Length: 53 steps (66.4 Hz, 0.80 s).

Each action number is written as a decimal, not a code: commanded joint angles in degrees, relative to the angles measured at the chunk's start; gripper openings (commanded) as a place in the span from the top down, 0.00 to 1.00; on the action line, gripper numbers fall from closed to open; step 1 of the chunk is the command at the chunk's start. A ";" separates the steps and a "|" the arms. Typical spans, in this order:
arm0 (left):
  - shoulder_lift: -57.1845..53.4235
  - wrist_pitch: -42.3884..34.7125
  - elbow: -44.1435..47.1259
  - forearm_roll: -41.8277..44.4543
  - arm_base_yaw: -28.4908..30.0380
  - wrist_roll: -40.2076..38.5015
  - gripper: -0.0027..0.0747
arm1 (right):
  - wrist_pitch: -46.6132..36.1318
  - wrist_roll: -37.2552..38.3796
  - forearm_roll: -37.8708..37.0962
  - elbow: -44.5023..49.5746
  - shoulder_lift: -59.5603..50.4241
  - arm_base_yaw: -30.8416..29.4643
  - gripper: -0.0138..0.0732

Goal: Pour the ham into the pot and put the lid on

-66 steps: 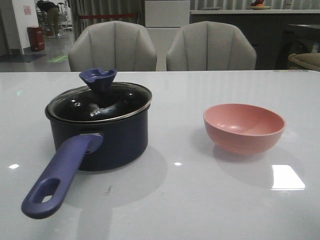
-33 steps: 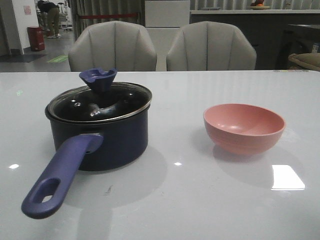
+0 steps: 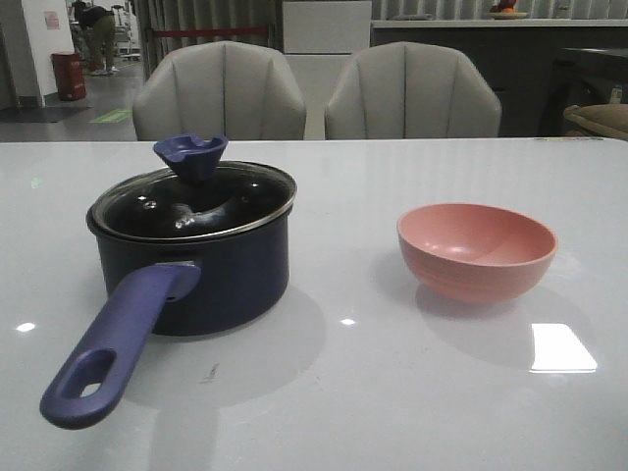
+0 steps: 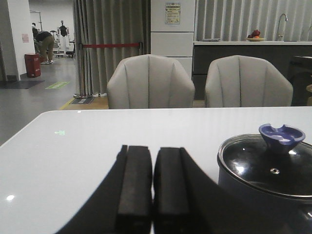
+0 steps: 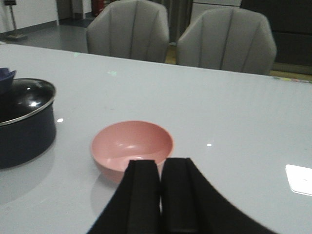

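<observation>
Lid on pot, beside bowl

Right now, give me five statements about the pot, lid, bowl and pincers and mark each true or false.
1. The lid sits on the pot. True.
2. The pot's handle points toward the chairs. False: it points toward the near table edge, on the robot's left.
3. The pink bowl stands upright to the right of the pot, apart from it. True.
4. The left pincer grips the lid's knob. False: it is shut on nothing, away from the pot.
5. The right pincer is wide open over the bowl. False: it is shut.
</observation>
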 commanded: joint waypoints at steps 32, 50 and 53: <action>-1.01 -4.35 1.21 0.04 0.13 -0.49 0.81 | -9.55 7.10 -7.82 8.30 -8.05 -4.97 0.65; -1.01 -4.35 1.21 0.04 0.13 -0.49 0.81 | -9.42 6.72 -7.82 8.30 -8.05 -4.14 0.65; -1.01 -4.35 1.21 0.04 0.13 -0.49 0.81 | -9.42 6.72 -7.82 8.30 -8.05 -4.14 0.65</action>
